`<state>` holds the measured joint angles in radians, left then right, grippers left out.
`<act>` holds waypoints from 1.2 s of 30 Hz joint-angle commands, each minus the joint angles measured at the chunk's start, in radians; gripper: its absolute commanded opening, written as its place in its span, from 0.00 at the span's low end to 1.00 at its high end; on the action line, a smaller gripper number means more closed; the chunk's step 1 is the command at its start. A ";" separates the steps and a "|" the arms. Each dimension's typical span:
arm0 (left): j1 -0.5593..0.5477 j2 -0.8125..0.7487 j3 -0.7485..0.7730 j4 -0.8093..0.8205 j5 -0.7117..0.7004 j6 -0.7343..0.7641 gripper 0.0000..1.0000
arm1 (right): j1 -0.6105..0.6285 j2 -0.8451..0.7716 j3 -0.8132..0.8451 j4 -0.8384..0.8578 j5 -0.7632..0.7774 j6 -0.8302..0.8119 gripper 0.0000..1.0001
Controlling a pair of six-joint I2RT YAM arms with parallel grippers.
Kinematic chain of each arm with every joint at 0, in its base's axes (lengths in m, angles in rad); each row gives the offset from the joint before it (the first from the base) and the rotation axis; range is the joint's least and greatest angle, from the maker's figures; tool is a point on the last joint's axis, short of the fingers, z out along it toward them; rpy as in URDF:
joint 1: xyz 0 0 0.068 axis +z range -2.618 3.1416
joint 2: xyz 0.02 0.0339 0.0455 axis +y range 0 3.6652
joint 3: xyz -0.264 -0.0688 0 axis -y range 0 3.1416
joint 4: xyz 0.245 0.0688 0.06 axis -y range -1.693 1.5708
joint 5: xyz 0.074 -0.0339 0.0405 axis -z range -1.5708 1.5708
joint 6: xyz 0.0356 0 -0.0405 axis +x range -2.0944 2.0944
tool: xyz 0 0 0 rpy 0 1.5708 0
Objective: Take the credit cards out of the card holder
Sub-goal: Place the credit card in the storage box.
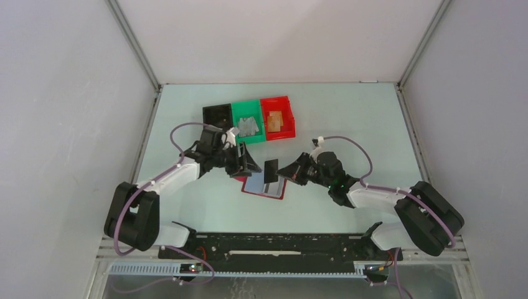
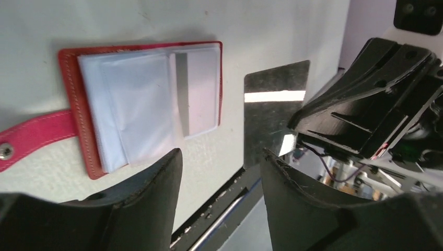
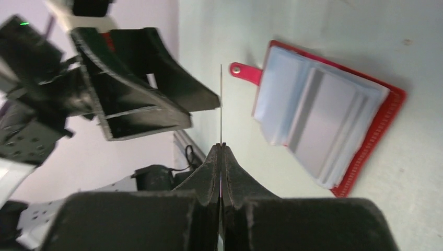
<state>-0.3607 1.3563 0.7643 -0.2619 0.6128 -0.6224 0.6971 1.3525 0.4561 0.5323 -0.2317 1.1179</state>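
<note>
The card holder (image 1: 264, 186) lies open on the table, dark red with clear sleeves (image 2: 141, 104) and a strap tab (image 2: 31, 138). My right gripper (image 1: 288, 174) is shut on a dark grey credit card (image 1: 271, 170) with a pale stripe (image 2: 274, 96), held upright above the holder's far edge. In the right wrist view this card is edge-on (image 3: 221, 104) above the closed fingertips (image 3: 221, 146). My left gripper (image 1: 249, 163) stands open just left of the card, its tips (image 2: 219, 157) near the card's lower edge and holding nothing. A grey card (image 1: 249, 126) and a tan card (image 1: 274, 120) lie in bins.
Three small bins stand in a row behind the holder: black (image 1: 217, 115), green (image 1: 241, 110) and red (image 1: 288, 115). Both arms meet over the table's middle. White walls close in both sides.
</note>
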 commanded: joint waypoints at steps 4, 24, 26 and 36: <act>0.022 -0.051 -0.065 0.191 0.250 -0.085 0.64 | -0.020 0.039 -0.016 0.321 -0.159 0.079 0.00; 0.042 -0.053 -0.109 0.423 0.337 -0.240 0.00 | -0.024 0.249 -0.019 0.643 -0.228 0.238 0.00; 0.047 -0.056 -0.073 0.306 0.298 -0.185 0.00 | -0.031 0.239 -0.022 0.601 -0.227 0.235 0.23; 0.107 -0.001 0.404 -0.531 -0.463 0.187 0.00 | -0.110 -0.104 -0.042 -0.048 -0.030 0.027 0.59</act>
<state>-0.2764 1.3346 0.9752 -0.4713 0.5438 -0.5964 0.6121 1.4021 0.4038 0.8062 -0.3866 1.2766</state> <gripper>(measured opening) 0.010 0.582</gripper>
